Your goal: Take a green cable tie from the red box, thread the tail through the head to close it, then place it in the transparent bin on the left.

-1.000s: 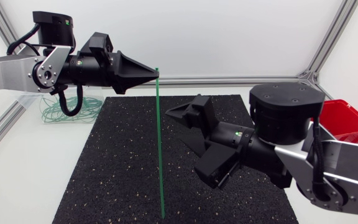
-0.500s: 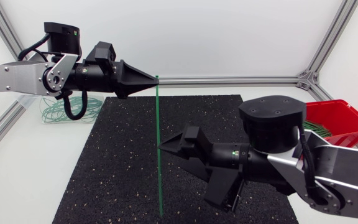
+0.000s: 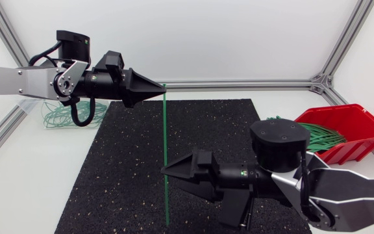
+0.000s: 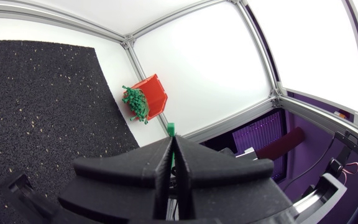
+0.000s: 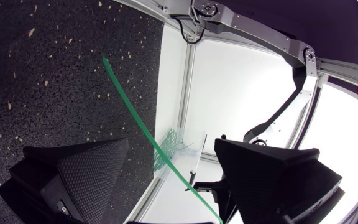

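A straight green cable tie (image 3: 165, 156) hangs upright over the black mat (image 3: 122, 169). My left gripper (image 3: 162, 86) is shut on its top end, and a green tip (image 4: 171, 129) pokes out past the closed fingers (image 4: 160, 163). My right gripper (image 3: 174, 181) is open at the tie's lower half, one fingertip (image 3: 165, 171) level with it. In the right wrist view the tie (image 5: 138, 121) crosses slantwise between the spread fingers (image 5: 79, 174) without touching either. The red box (image 3: 356, 127) of green ties stands at the far right.
The transparent bin (image 3: 60, 116) at the back left holds several looped green ties; it also shows ahead of the right gripper (image 5: 178, 146). Aluminium frame rails (image 3: 239, 84) border the table. In the left wrist view the red box (image 4: 155, 98) sits beyond the mat's corner.
My right arm has swung left and down, bringing its open fingers up to the hanging tie. The left arm shifted slightly, still holding the tie's top.
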Motion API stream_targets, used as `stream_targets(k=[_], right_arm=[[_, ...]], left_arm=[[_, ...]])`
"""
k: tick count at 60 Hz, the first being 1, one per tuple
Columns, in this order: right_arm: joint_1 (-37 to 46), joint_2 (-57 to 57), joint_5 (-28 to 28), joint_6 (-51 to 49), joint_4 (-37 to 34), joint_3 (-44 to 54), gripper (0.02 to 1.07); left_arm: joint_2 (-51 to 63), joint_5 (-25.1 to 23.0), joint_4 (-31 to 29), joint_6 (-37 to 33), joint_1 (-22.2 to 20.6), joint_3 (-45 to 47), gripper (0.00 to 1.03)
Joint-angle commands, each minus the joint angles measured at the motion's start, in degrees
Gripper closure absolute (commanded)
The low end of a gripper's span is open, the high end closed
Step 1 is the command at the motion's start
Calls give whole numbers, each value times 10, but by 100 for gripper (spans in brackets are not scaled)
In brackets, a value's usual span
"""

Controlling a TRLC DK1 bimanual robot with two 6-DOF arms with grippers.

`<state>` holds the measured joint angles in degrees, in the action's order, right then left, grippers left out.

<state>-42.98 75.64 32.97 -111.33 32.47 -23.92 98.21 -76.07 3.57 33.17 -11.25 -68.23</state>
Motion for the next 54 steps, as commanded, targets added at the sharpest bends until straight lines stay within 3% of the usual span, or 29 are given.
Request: stream_targets(k=[1,7,33,54], right_arm=[[-1,17,9,-27,19,16,6],[-6,42,10,-37,62,22,6],[-46,56,-17,-37,77,35,6],[-61,101,-17,-17,159,59,8]], left_arm=[[16,-10,-2,-5,5,-22,100],[18,-13,-2,-5,5,-23,100],[25,-13,-8,-5,8,-26,100],[25,-13,-8,-7,6,-23,100]])
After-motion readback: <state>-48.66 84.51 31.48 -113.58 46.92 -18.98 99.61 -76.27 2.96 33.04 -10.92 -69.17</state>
